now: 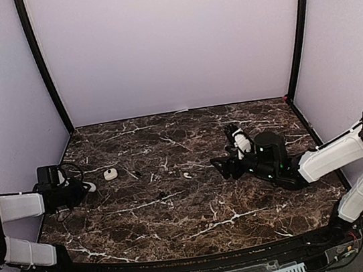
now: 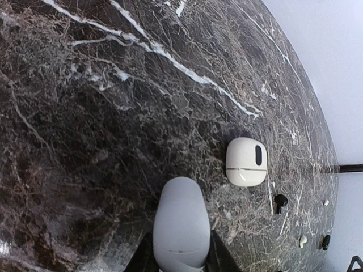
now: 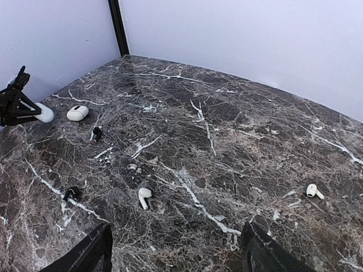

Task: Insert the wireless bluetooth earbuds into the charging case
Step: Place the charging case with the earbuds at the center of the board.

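White case [image 2: 247, 161] lay on the marble [image 1: 200, 221]. Its lid looked shut and I could see nothing seated in it, so I judged the task barely begun. One bud [image 3: 144, 196] lay loose, well apart from the case, between it and my right gripper [image 3: 176, 229]. Second bud [image 3: 312, 191] lay loose too, farther from the case again, off beside that gripper.

Right gripper hung spread wide, holding nothing, well apart from the case. Left gripper [image 2: 181, 258] sat just beside the case, on the side away from the buds. It was pinched on a white rounded lump [image 2: 181, 221]; I couldn't tell what that was.

Left to do, my guess: open the case, fetch each bud, seat it.

Clutter: a black bit [image 3: 96, 134] near the case and another black bit [image 3: 71, 193] nearer the first bud, both too small to name. Neither seemed to block the way from my right gripper to that bud.
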{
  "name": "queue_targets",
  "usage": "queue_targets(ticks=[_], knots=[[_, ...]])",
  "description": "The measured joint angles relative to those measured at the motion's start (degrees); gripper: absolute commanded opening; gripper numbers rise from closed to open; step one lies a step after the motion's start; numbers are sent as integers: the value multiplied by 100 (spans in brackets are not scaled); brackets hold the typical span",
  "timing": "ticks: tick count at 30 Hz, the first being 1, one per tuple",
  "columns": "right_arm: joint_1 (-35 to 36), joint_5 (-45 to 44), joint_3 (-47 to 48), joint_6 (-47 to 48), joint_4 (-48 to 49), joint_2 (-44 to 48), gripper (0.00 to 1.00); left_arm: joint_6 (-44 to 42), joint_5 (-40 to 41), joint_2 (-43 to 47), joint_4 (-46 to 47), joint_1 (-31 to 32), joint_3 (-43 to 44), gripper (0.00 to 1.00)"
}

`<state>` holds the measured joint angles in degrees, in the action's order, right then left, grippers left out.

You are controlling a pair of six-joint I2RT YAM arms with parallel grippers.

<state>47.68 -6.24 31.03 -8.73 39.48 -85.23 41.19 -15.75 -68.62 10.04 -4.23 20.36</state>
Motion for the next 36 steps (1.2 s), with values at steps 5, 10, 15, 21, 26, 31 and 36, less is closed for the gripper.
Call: queue_targets(ticks=[5,10,15,21,26,31,36], knots=[[0,-7,-87,0,269,-17,76,2,-28,-494,254,-131,162,9],[0,-7,-96,2,389,-33,76,17,-275,-1027,581,-236,428,25],[0,-4,-105,4,433,-39,76,79,-439,-1447,767,-243,636,63],[0,7,-114,11,452,-39,76,146,-210,-1368,643,-243,660,78],[0,26,-120,48,468,-39,76,-59,227,-745,85,-243,758,81],[0,48,-120,74,468,-46,76,-494,684,-490,-605,-37,1344,99],[0,68,-120,81,463,-92,76,-992,1300,-785,-1213,796,2092,99]])
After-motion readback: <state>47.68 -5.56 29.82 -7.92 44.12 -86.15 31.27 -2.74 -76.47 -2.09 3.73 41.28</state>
